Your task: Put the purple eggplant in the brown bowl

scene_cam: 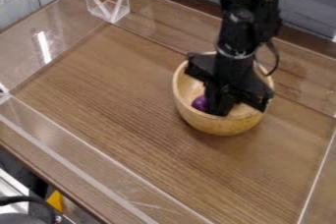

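Nearest the camera, at the lower left corner, a loop of black cable (29, 202) lies over the edge of the table, with a small patch of yellow (55, 199) just beside it. Beyond that spreads the wooden tabletop (98, 105), a warm brown with a faint grain. A pale line runs along its left side toward the near edge, and another shows at the right side.

Farther in, right of the middle, the brown bowl (221, 124) sits upright on the wood. The purple eggplant (201, 102) is inside it, toward the left part of the bowl; only a bit of purple shows past the gripper (226, 98), which hides the rest.

The dark arm (243, 0) comes in from the top of the view and reaches down, its gripper pointing downward over the bowl, with the tips low at the bowl's opening. I cannot tell whether the fingers are spread, pressed together or pinching the eggplant.

At the far left, a clear, angular object (108, 4) stands near the back edge of the table. Behind the arm, a grey strip (300, 17) runs along the far side.
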`<state>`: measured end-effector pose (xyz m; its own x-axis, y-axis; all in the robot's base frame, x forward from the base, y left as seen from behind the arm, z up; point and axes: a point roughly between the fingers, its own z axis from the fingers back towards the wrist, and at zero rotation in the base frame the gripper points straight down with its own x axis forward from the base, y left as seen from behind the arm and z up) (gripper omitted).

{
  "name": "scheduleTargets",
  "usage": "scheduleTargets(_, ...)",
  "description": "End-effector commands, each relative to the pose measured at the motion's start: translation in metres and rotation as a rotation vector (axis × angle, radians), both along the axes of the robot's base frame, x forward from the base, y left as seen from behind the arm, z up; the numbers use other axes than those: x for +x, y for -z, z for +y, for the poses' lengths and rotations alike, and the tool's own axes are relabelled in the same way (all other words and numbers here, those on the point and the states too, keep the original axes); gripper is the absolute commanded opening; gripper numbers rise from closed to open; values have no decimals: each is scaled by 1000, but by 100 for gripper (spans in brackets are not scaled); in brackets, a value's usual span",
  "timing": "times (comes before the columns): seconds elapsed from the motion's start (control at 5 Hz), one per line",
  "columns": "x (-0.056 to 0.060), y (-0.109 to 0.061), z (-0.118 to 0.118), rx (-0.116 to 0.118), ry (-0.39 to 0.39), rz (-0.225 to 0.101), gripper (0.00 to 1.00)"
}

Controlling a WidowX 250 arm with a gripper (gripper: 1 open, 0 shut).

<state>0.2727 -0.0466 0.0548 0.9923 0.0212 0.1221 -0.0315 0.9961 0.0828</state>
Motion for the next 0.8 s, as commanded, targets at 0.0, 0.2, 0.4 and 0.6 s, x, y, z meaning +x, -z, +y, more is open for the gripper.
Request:
scheduleTargets(0.0, -6, -4, -2, -8, -26, -39, 100)
scheduleTargets(0.2, -2, -12, -5, -7, -40, -34, 0)
scheduleTargets(0.4, 2, -20, -5, -1, -54, -30, 0)
scheduleTargets(0.6, 7, -18, -12, 2, -20, -28, 0)
